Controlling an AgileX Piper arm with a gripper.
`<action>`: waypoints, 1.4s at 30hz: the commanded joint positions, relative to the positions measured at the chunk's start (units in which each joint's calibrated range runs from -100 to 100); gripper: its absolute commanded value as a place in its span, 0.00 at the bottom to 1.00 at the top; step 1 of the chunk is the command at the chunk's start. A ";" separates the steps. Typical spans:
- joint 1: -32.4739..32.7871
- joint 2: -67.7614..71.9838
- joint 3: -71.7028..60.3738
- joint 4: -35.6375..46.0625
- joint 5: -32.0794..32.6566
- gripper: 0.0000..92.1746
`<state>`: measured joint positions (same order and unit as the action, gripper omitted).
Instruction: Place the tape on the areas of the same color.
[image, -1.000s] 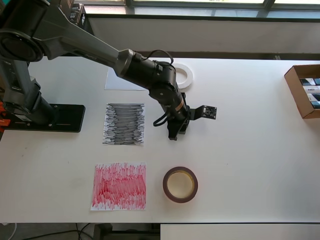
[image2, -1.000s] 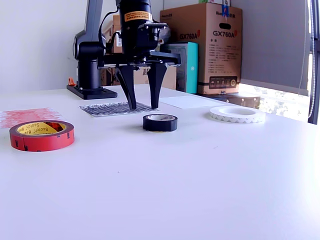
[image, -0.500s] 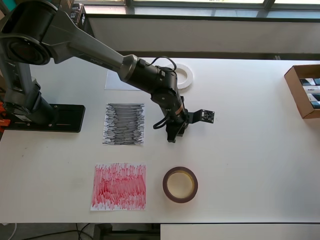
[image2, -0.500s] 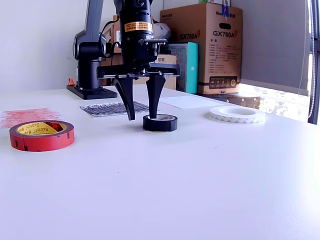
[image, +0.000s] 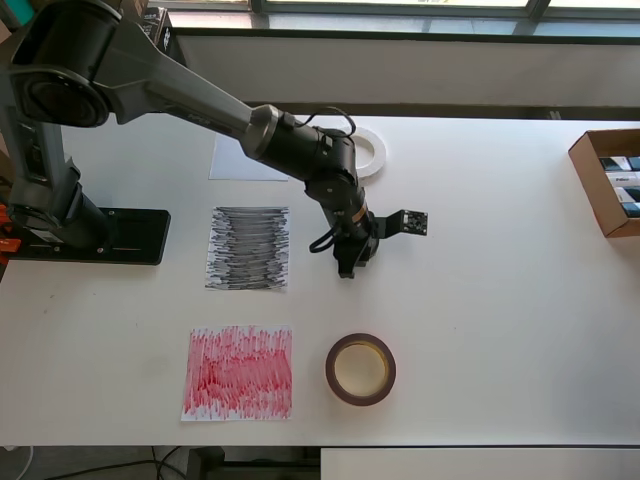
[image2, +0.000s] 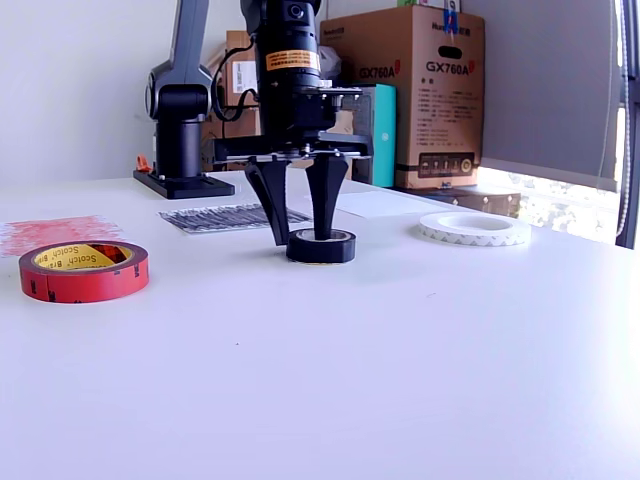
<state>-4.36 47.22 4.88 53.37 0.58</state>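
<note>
Tape rolls and paper sheets lay spread over the white desk (image: 500, 300), and in the overhead view, going from left to right, the arm's black base plate (image: 100, 236) sat at the far left edge. Next came a column of three sheets: the plain white sheet (image: 232, 162) at the top, partly under the arm, the black-scribbled sheet (image: 248, 248) in the middle, and the red-scribbled sheet (image: 239, 372) at the bottom. Just right of the red sheet, apart from it, the dark red-brown roll (image: 360, 369) with its yellowish core lay flat on bare desk. Above it, right of the black-scribbled sheet and off it, the claw (image2: 299, 232) stood down at the desk over the small black roll (image2: 321, 246), which the arm hid from above. In the exterior view the claw was spread fairly wide, one finger (image2: 274, 205) planted just outside the roll on that view's left, the other going down into the roll's centre hole, so the roll's wall sat between them ungripped. The white ring (image: 364, 151) lay flat near the top, just right of the white sheet. A cardboard box (image: 608, 180) sat at the far right edge.
</note>
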 joint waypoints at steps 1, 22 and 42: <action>0.34 0.02 0.26 0.21 0.17 0.49; -0.92 0.21 0.35 0.30 0.50 0.19; -3.44 -8.02 3.53 2.25 0.25 0.00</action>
<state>-7.12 44.46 5.74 54.71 0.57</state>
